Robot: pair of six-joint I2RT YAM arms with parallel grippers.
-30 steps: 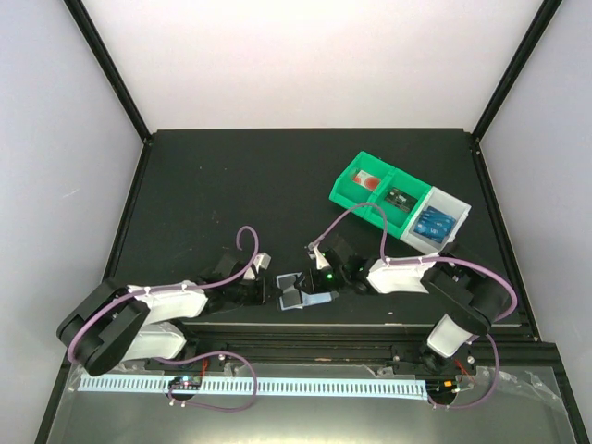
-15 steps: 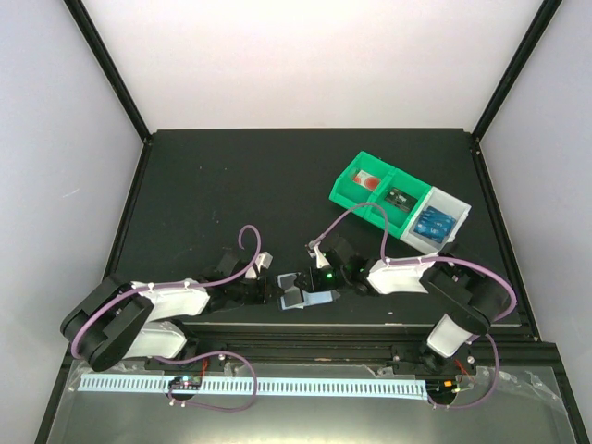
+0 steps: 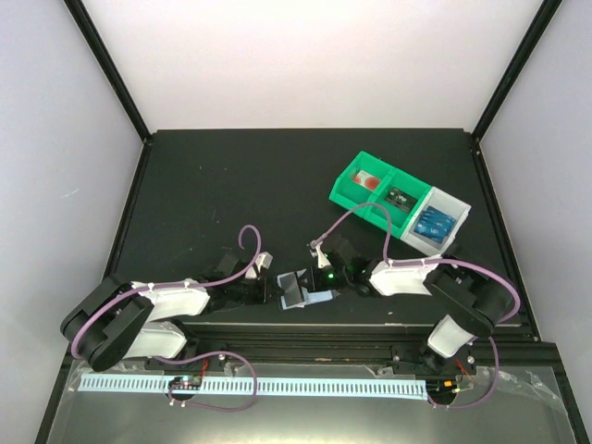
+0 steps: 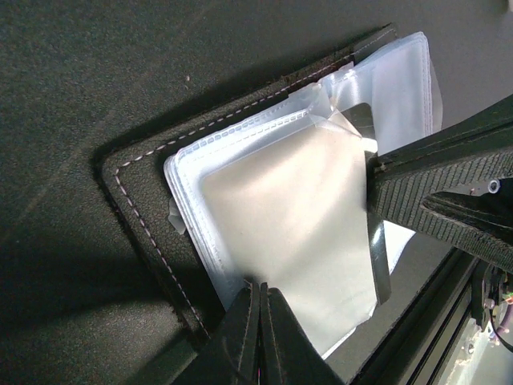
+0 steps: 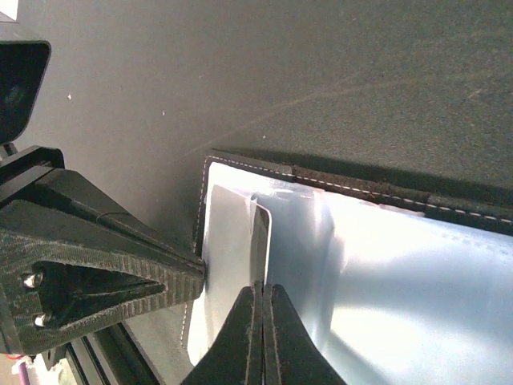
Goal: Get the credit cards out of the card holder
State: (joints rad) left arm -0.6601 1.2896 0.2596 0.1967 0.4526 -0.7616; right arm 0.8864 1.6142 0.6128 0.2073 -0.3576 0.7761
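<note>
The black table (image 3: 231,185) fills the middle of the top view. The left arm (image 3: 162,305) and the right arm (image 3: 412,276) both reach inward along its near edge and meet at the centre.

At the far right of the table lies a green-and-grey compartment tray (image 3: 356,198). Its grey right-hand compartment holds something bright blue.

The card holder (image 3: 301,289) lies open on the table at the near edge, between the two arms and well apart from the tray. The left wrist view shows its dark stitched cover (image 4: 144,208) underneath and a stack of clear sleeves (image 4: 280,216) on top.

The left jaws are pressed together on the near edge of those sleeves. In the right wrist view the right jaws are also together, pinching a thin leaf (image 5: 260,233) that stands up edge-on from the holder (image 5: 401,305). Whether that leaf is a sleeve or a card I cannot tell.

In the tray, a small red-and-white item (image 3: 370,181) lies in the left green compartment. A small dark green item (image 3: 400,196) lies in the middle one.
</note>
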